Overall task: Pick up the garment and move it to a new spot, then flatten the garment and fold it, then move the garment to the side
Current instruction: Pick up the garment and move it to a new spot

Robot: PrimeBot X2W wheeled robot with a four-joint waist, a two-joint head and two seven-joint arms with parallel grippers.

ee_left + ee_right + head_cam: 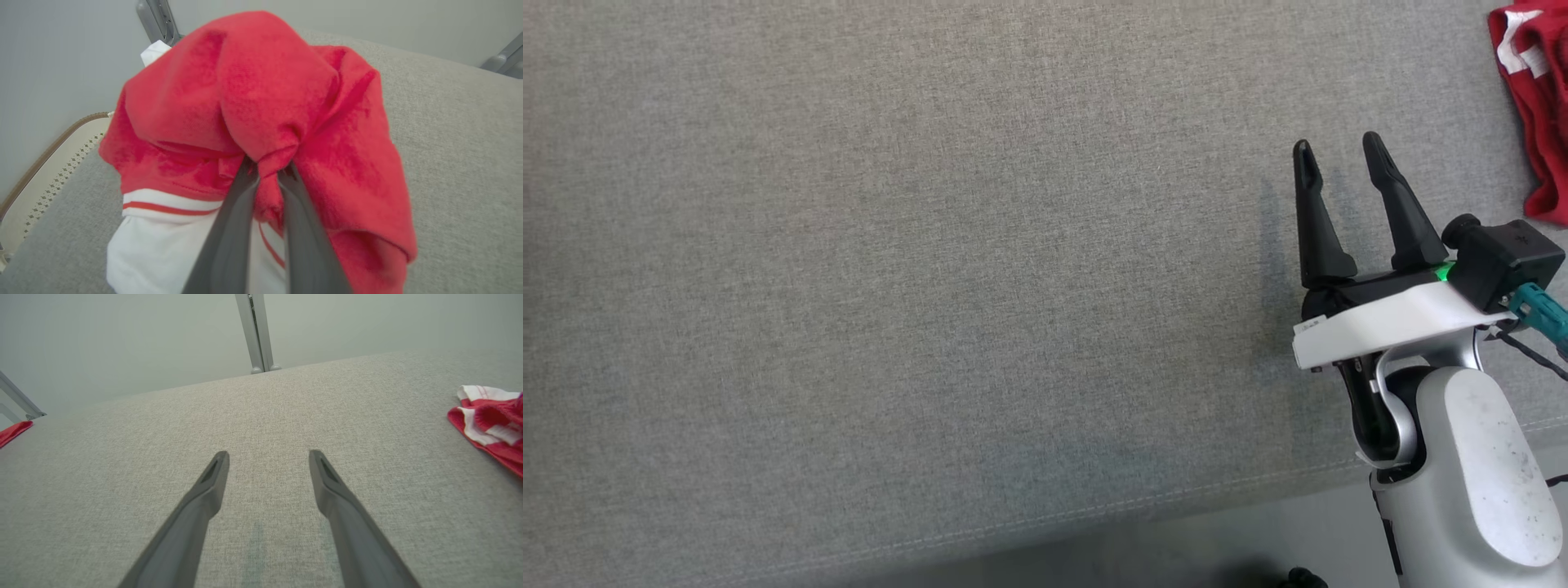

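Observation:
A red garment (261, 94) with white, red-striped parts is bunched up in the left wrist view, over the grey fabric surface (461, 163). My left gripper (267, 167) is shut on a pinched fold of it. Over the same grey surface (931, 286), my right gripper (1338, 145) is open and holds nothing; it shows at the lower right of the head view. In the right wrist view the right gripper (268, 454) has bare fabric between its fingers. Red and white cloth (1535, 106) lies at the head view's top right corner, and red and white cloth (486, 420) lies to the right of that gripper.
The surface's front edge (1094, 523) runs along the bottom of the head view, with floor below. Metal posts (255, 335) stand behind the far edge. A scrap of red cloth (14, 430) shows at the far left. A perforated cream rim (53, 163) lies left of the surface.

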